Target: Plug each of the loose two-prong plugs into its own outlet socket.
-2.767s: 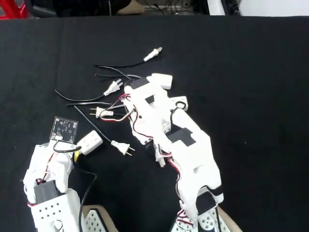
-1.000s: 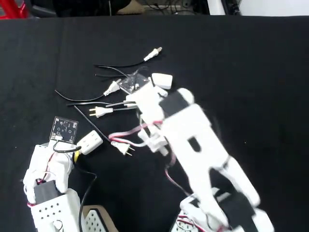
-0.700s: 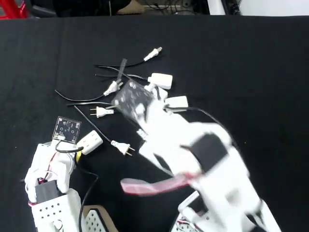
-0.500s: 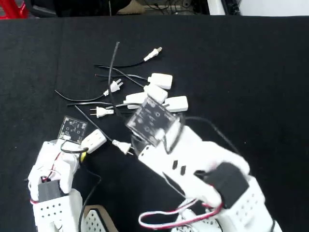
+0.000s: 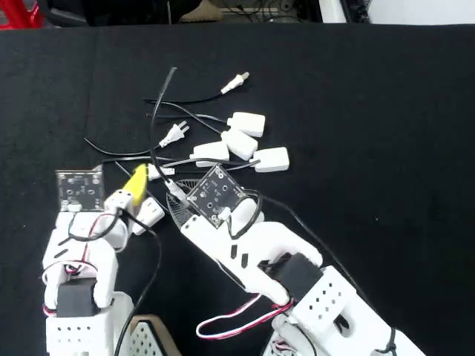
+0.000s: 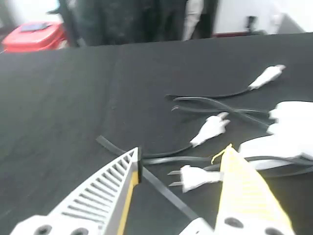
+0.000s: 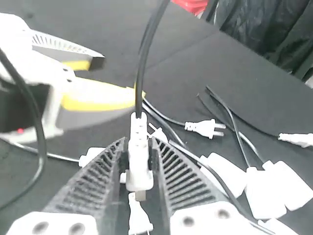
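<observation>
Your right jaws have pulled back from the socket pile, clenched on a white two-prong plug [image 7: 138, 147] with a black cord, above the black desk [image 5: 386, 111]. Your left jaws are part open, holding nothing, beside a white outlet socket [image 5: 151, 212].

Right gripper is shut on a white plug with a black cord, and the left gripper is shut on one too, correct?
Not quite. The left wrist view shows the left gripper open, holding nothing. The right gripper is shut on the white plug.
</observation>
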